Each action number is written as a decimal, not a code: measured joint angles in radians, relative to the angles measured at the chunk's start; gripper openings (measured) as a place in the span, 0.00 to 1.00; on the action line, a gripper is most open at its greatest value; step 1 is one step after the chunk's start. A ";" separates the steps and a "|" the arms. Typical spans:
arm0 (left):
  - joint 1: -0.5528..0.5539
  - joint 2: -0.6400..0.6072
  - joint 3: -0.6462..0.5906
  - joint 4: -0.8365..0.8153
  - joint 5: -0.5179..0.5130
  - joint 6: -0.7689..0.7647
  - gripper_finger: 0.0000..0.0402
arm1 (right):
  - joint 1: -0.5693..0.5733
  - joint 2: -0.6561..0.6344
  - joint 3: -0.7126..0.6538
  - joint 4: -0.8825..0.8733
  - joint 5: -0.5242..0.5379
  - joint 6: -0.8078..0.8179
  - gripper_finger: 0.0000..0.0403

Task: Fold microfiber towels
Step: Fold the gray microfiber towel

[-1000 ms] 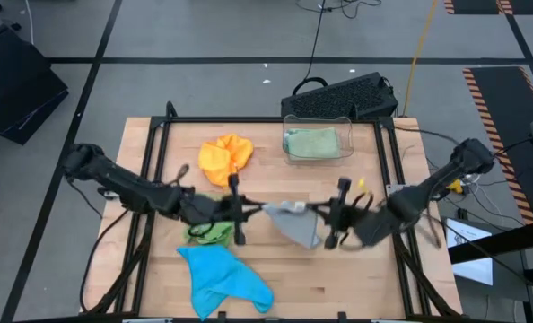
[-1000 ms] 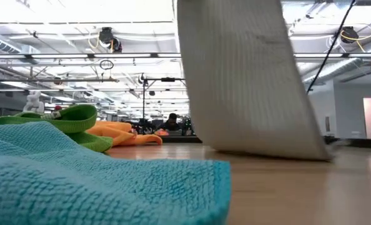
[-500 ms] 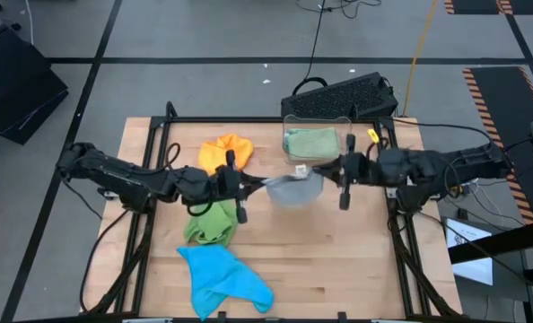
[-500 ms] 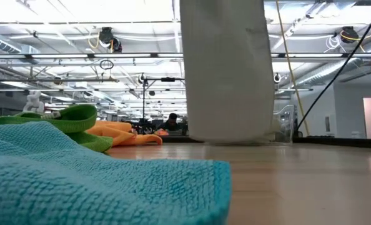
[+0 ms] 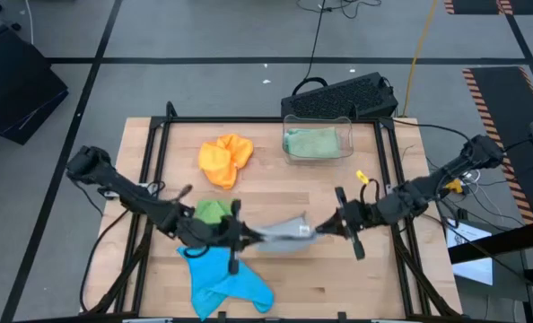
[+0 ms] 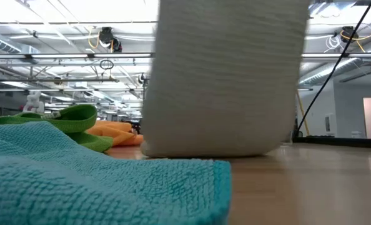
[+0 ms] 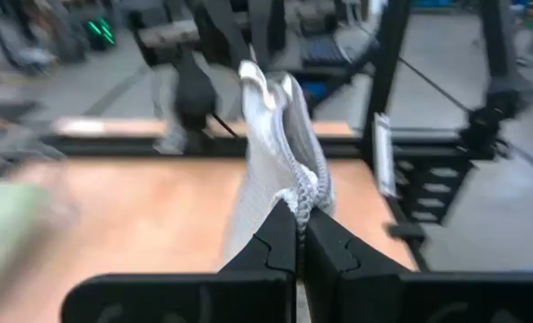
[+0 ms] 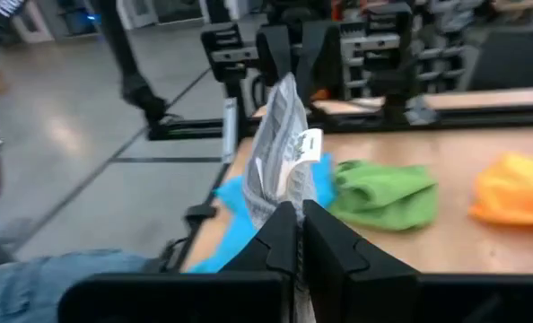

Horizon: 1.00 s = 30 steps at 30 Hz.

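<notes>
Low in the middle of the overhead frame, the grey towel (image 5: pixel 280 232) hangs stretched between both arms above the desk (image 5: pixel 338 278). The left gripper (image 5: pixel 237 235) is clamped on its left edge, the right gripper (image 5: pixel 332 226) pinched tight on its right edge. A blue towel (image 5: pixel 220 276) lies lower left, a green towel (image 5: pixel 211 211) just above it, an orange towel (image 5: pixel 225 158) upper left, and a pale green towel (image 5: pixel 312 142) sits in the clear bin (image 5: pixel 289 157) at upper center.

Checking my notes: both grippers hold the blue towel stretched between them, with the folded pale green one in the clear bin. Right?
Not quite. The high view shows the grey towel stretched between the left gripper and right gripper; the blue towel lies on the table. The pale green towel is in the clear bin.
</notes>
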 joint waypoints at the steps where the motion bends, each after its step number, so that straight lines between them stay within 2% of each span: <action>1: -0.009 0.024 0.000 0.009 0.015 -0.022 0.01 | 0.017 0.005 -0.016 0.019 0.000 0.017 0.01; 6: -0.052 0.136 -0.001 0.060 0.040 -0.108 0.01 | 0.093 0.061 -0.055 0.059 0.002 0.121 0.02; 13: -0.103 0.236 -0.001 0.129 0.063 -0.255 0.02 | 0.184 0.240 -0.056 0.127 0.001 0.235 0.02; 16: -0.120 0.274 -0.001 0.178 0.105 -0.293 0.01 | 0.215 0.297 -0.056 0.147 0.001 0.268 0.02; 21: -0.135 0.320 -0.001 0.257 0.162 -0.333 0.02 | 0.245 0.321 -0.056 0.148 0.002 0.291 0.03; 26: -0.137 0.316 -0.001 0.209 0.096 -0.353 0.01 | 0.268 0.324 -0.056 0.154 0.072 0.292 0.03; 30: -0.112 0.235 -0.002 0.221 0.022 -0.199 0.02 | 0.261 0.294 -0.057 0.148 0.137 0.196 0.03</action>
